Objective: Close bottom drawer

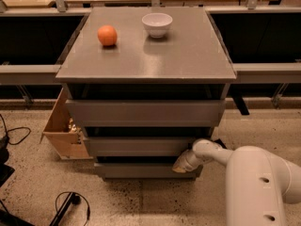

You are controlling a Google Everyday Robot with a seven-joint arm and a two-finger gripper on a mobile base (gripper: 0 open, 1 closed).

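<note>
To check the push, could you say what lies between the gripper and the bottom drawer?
Nothing visible: the camera view shows the gripper at the bottom drawer, right end.

Up top, the orange [107,35] is sitting left of the bowl [157,24] — gripper [181,165] resting at the bottom drawer [141,170]'s right end.

Smooth plastic pincer [181,165] at matt grey bottom drawer [141,170].

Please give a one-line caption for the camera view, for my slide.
The robot's tool at the right end of the bottom drawer front; orange and white bowl on the cabinet.
</note>
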